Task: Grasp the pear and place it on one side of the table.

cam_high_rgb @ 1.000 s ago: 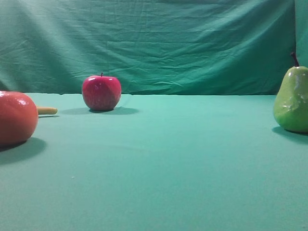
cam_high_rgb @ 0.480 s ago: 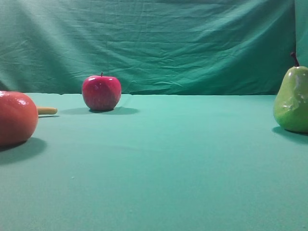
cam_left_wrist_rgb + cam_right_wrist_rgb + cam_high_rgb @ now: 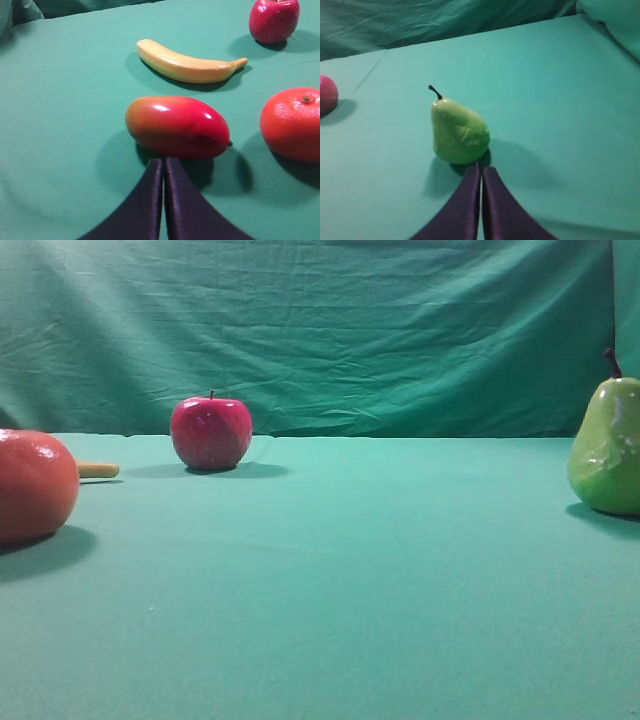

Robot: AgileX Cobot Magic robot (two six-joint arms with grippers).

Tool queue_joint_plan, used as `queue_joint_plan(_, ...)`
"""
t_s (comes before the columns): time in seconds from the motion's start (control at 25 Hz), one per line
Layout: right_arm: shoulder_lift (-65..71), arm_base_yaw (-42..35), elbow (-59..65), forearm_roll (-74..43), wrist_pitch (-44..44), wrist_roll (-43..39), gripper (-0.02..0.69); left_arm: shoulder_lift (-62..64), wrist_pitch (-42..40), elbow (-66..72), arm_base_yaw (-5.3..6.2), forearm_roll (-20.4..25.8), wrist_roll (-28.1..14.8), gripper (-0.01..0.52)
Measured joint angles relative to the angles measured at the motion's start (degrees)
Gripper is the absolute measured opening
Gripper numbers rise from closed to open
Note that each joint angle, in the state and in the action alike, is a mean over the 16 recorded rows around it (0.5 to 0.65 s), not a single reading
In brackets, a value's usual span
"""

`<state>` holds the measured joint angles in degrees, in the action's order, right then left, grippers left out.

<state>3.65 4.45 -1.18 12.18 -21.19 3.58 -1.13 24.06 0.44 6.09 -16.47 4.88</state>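
Pear (image 3: 459,131) stands just beyond closed right fingers (image 3: 470,195).

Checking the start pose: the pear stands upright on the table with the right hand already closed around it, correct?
Not quite. The pear stands upright on the table, but the right hand is shut just short of it, holding nothing, as the right wrist view shows.

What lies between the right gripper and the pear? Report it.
Nothing but bare table. In the right wrist view the shut right gripper points at the pear, its tips close to the base.
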Motion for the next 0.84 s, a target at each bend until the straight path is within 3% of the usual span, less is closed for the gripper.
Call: queue_joint_plan(0.84, -4.1, -0.6, 2.7, -4.9, -2.3, -0.7, 0.000, 0.0, 0.0, 0.0, 0.00, 0.0, 0.0, 0.000)
